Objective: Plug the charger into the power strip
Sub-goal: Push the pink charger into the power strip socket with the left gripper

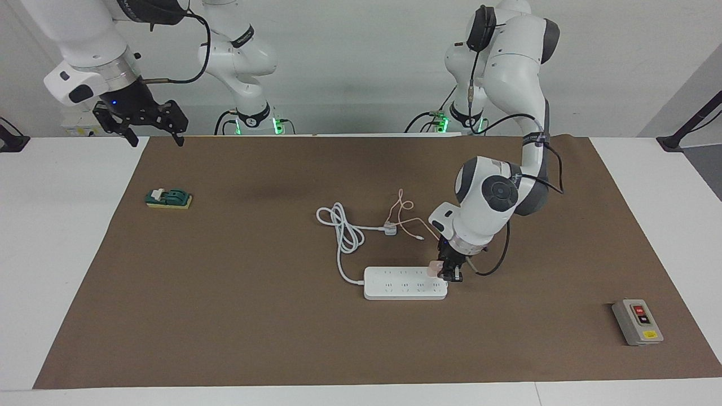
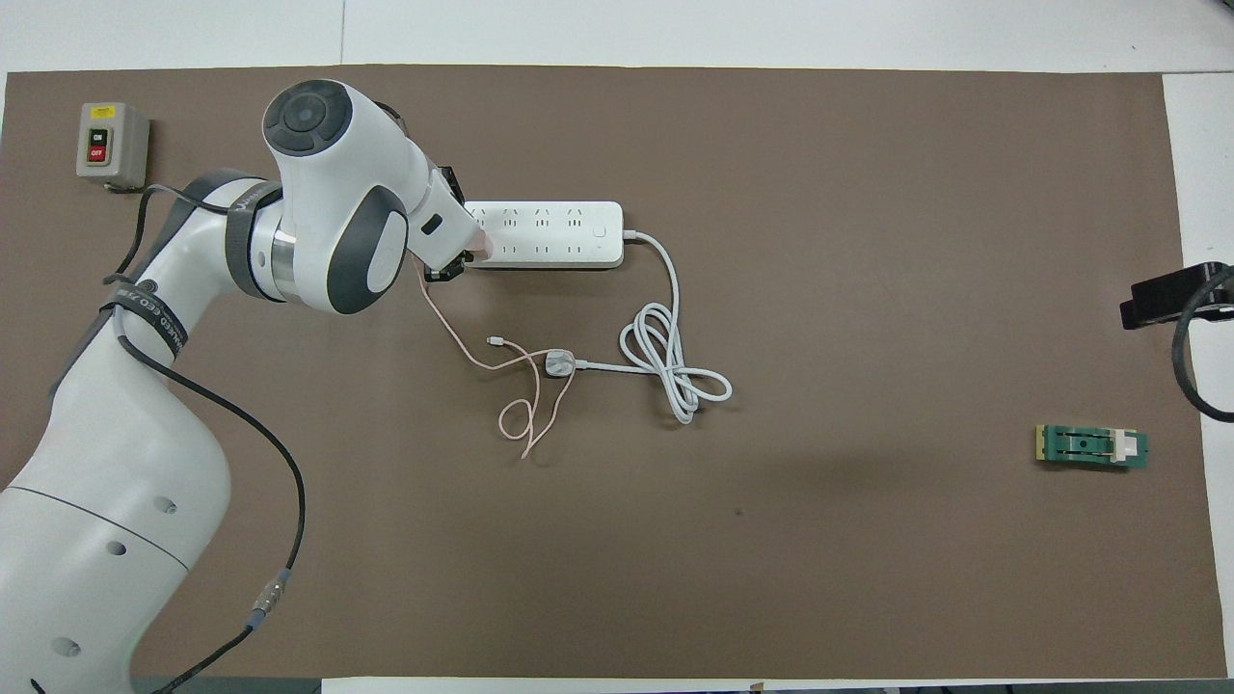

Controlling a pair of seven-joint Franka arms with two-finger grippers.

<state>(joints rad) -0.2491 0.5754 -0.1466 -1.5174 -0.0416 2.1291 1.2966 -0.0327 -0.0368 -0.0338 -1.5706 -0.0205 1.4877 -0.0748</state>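
While the left pincer [image 1: 449,274] grips the charger [image 1: 433,269] at the power strip's [image 1: 403,283] end, lower center, seating looks underway, and the right pincer [image 1: 151,127] waits open, upper left.

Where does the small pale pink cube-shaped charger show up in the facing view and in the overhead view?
Facing view: pale pink cube charger, lower centre, in the left gripper at the long white power strip.
Overhead view: charger upper left-centre, mostly hidden under the left arm.
Shared landmark: the strip's end toward the left arm.
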